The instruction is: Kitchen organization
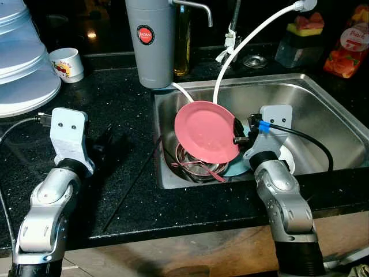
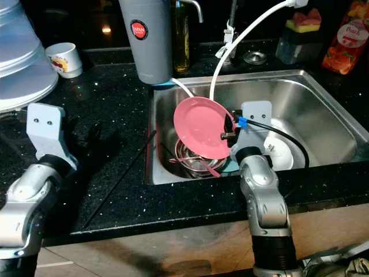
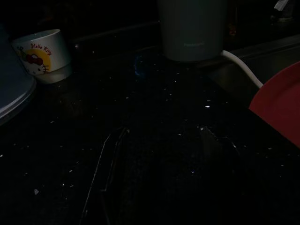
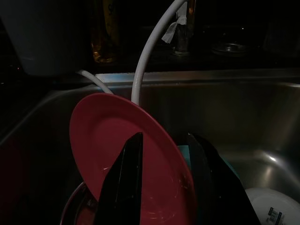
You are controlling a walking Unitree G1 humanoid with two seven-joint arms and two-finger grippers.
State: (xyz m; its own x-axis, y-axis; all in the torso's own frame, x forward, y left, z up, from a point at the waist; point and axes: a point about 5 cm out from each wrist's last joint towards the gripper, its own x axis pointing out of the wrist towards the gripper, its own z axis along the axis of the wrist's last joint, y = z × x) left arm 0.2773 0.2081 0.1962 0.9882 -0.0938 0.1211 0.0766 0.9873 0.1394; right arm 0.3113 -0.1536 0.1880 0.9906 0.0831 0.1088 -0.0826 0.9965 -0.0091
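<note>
Your right gripper (image 4: 161,187) has its two fingers open around the rim of the pink plate (image 1: 206,131), which leans in the sink (image 1: 323,115), above a metal bowl (image 1: 193,161). Your left gripper (image 1: 104,144) sits over the black counter (image 1: 115,98); too dark to tell if it's open. A mug (image 1: 68,63) is further back.

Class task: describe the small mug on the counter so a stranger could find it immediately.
Start at the steel sink, then look across the black countertop past the tall grey canister. The mug stands beside stacked pale lids; it's white with a cartoon cat print.
</note>
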